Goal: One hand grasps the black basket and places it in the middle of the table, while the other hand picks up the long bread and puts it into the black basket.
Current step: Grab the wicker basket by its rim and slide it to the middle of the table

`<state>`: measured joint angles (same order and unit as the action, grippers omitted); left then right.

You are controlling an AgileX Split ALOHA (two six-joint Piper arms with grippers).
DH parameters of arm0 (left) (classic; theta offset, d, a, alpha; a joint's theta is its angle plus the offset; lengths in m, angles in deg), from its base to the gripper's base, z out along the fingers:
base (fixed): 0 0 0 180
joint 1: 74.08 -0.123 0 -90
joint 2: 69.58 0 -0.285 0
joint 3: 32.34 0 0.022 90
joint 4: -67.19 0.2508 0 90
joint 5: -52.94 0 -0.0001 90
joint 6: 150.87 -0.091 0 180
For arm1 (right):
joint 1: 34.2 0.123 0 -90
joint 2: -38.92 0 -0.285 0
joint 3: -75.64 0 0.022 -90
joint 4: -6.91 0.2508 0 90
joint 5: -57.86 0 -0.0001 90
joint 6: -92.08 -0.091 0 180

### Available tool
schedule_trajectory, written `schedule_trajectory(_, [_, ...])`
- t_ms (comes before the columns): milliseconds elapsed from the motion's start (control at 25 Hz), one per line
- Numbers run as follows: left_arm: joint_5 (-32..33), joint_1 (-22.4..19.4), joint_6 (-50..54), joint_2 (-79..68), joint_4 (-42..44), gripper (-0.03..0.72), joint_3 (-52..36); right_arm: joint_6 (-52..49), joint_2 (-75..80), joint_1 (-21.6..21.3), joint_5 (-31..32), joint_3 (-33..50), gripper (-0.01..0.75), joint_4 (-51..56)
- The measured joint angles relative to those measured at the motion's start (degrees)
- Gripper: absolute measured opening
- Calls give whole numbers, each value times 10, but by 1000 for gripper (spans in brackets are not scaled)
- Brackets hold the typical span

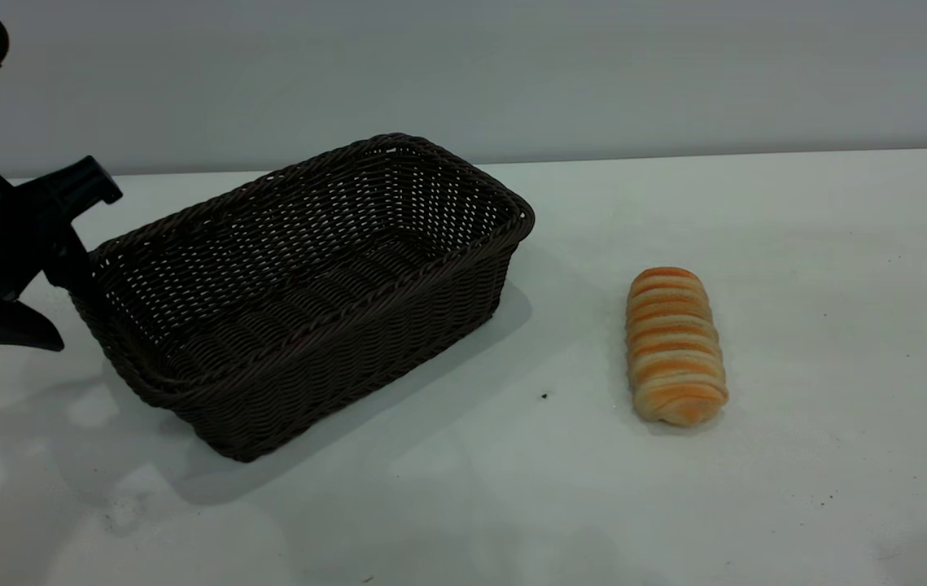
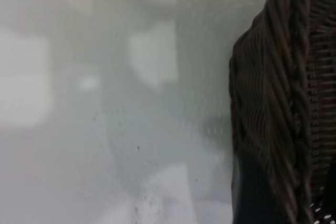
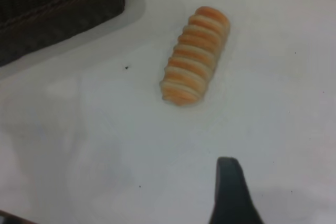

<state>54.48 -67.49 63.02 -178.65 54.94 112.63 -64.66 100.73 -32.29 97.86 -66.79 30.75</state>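
The black basket (image 1: 308,285) stands left of the table's middle, set at an angle. My left gripper (image 1: 64,264) is at the basket's left end, part open at its braided rim. In the left wrist view the rim (image 2: 294,103) fills one side, with a dark finger (image 2: 252,192) against the outer wall. The long bread (image 1: 675,346) lies on the table (image 1: 837,285) to the right of the basket, untouched. The right gripper is out of the exterior view. In the right wrist view it (image 3: 123,198) hovers open above the table, short of the bread (image 3: 194,56), with one finger (image 3: 231,192) showing.
A corner of the basket (image 3: 58,14) shows in the right wrist view, apart from the bread. A few dark specks (image 1: 544,396) dot the tabletop. A grey wall runs behind the table.
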Motion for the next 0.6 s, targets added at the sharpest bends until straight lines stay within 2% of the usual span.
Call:
schedule_trajectory(200, [0, 1, 0, -11, 0, 383, 15, 4, 0, 0, 0, 0, 473, 7])
schedule_trajectory(600, [12, 33, 13, -50, 0, 379, 46, 12, 0, 0, 0, 0, 473, 10])
